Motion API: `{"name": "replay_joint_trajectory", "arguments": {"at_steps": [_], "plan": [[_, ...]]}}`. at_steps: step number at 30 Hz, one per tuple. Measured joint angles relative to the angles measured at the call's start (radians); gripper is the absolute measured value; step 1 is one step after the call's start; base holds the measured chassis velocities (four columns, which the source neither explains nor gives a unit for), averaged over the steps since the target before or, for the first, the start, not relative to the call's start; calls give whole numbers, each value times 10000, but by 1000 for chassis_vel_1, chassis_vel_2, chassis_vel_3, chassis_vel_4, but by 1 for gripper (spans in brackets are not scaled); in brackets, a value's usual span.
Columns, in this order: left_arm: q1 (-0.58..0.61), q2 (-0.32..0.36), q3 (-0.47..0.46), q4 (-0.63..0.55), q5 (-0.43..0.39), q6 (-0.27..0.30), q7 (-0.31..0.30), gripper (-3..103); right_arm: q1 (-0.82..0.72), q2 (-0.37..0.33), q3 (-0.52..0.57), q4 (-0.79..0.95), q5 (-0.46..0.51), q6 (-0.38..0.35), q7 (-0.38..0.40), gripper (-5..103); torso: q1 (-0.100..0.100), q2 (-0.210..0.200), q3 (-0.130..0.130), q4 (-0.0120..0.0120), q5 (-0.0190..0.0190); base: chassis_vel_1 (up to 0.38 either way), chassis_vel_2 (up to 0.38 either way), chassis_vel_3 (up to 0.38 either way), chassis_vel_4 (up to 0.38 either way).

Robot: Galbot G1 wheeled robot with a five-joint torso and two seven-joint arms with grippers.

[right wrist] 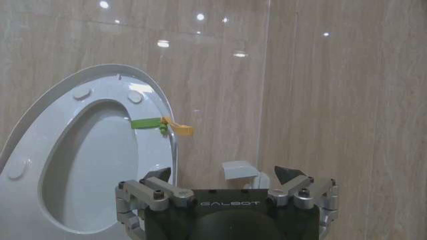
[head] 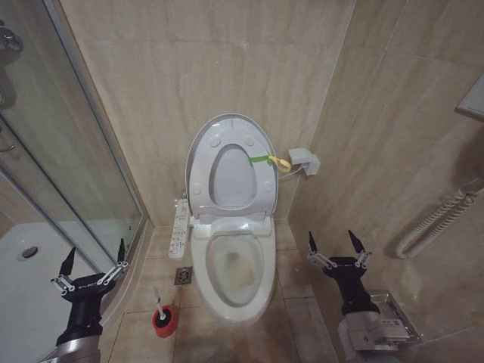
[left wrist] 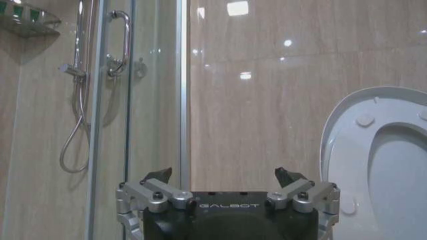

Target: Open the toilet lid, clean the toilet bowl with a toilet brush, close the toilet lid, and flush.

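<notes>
Lid up, bowl betw both grippers. Left gripper, right gripper: fingers wide open, empty. Brush nr left fingers.

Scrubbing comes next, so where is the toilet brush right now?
In the head view, the toilet brush stands in its red holder on the floor, left of the toilet bowl, just below the floor drain.

toilet bowl: open above | toilet lid: upright | toilet brush: unobstructed
</notes>
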Motion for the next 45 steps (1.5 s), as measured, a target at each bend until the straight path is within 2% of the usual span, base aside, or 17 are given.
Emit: {"name": "replay_joint_trajectory", "arguments": {"at_steps": [37,39,40,41,44,45], "plan": [[0,0,0,0,0,1,0,100,0,0,0,0,0,0,0,100,0,0,0,0,0,0,0,0,0],[35,-73,0,8,8,179,99,100,0,0,0,0,0,0,0,100,0,0,0,-2,1,0,0,0,0],[106,-213,2,55,31,505,276,100,0,0,-1,0,0,0,0,100,0,0,0,-3,0,0,0,0,0],[106,-213,2,55,31,505,276,100,0,0,-1,0,0,0,0,100,0,0,0,-3,0,0,0,0,0],[326,-647,18,218,121,1515,841,100,0,0,0,-1,0,0,0,100,0,0,0,-1,0,0,0,0,0],[326,-647,18,218,121,1515,841,100,0,0,0,-1,0,0,0,100,0,0,0,-1,0,0,0,0,0]]}}
